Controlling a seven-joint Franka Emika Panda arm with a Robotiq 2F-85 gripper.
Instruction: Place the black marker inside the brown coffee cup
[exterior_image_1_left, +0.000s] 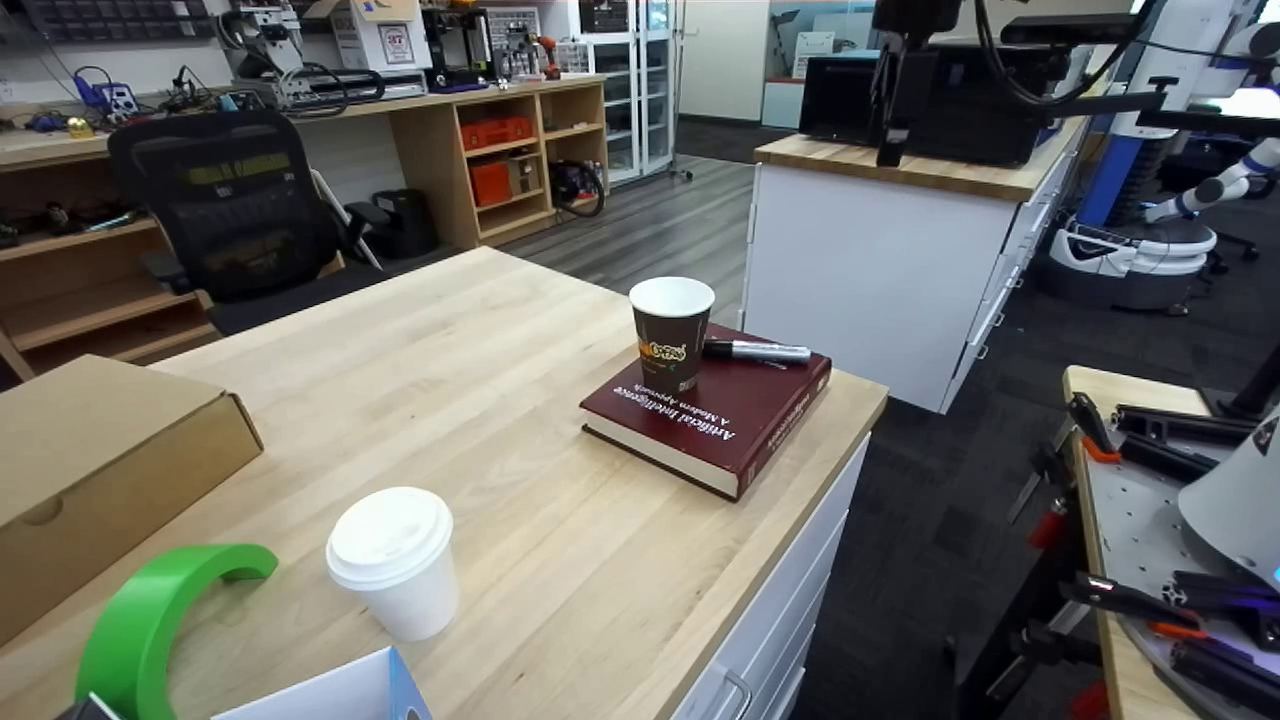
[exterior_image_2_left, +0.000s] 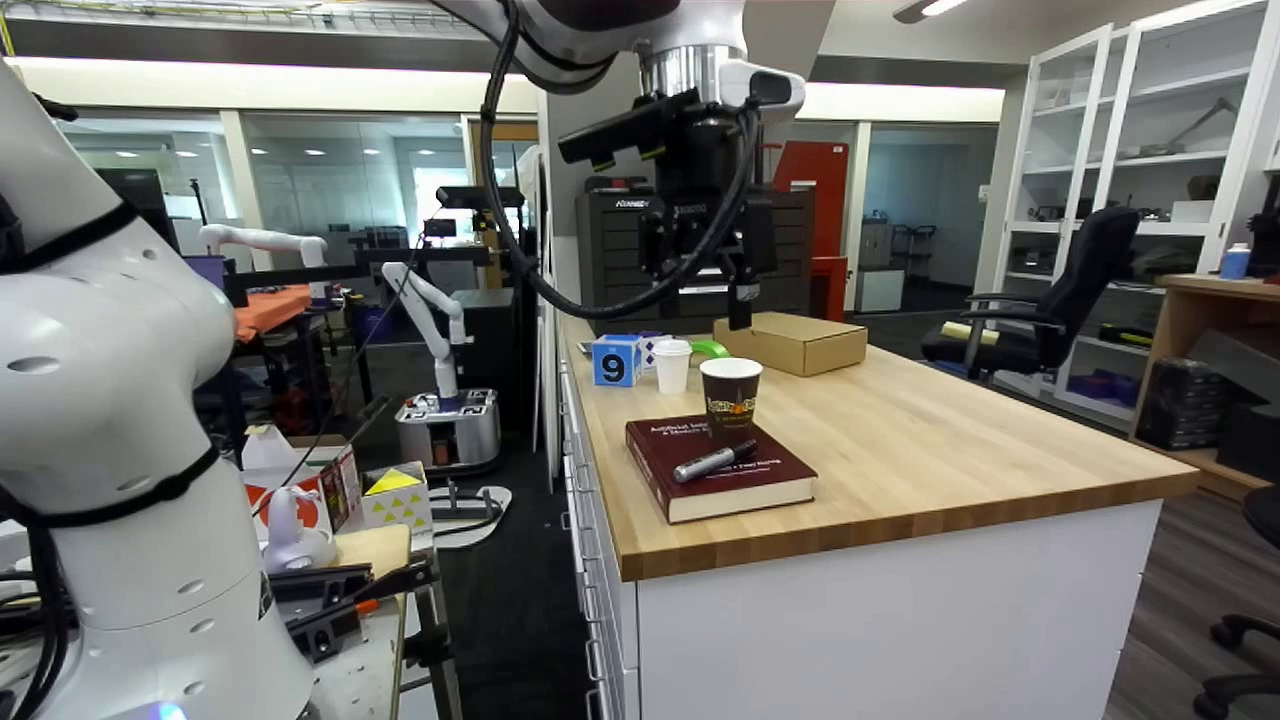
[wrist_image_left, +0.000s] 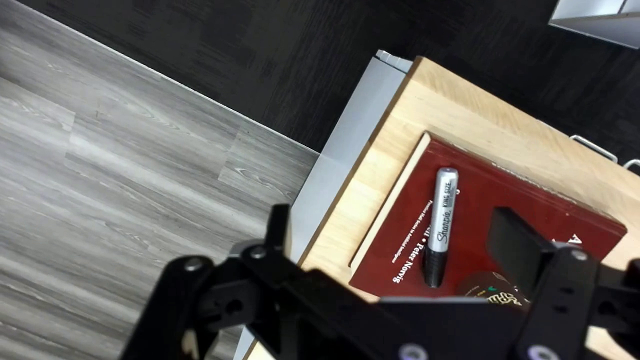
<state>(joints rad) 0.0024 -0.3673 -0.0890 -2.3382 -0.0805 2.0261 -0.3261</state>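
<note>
See black marker (wrist_image_left: 441, 227) lying flat on maroon book (wrist_image_left: 480, 200), wholly inside cover edges, with black capped end just beside upright brown coffee cup (exterior_image_2_left: 731, 398). Note bare strips of worktop (exterior_image_1_left: 540, 440) along two book edges near corner; wide open stretch from book across to cardboard box (exterior_image_1_left: 110, 430). See pincer (wrist_image_left: 391, 230) well above worktop, spread wide. Count one black marker, one book, two cups including white-lidded cup (exterior_image_1_left: 395, 560), one cardboard box, one green arch (exterior_image_1_left: 130, 620).
</note>
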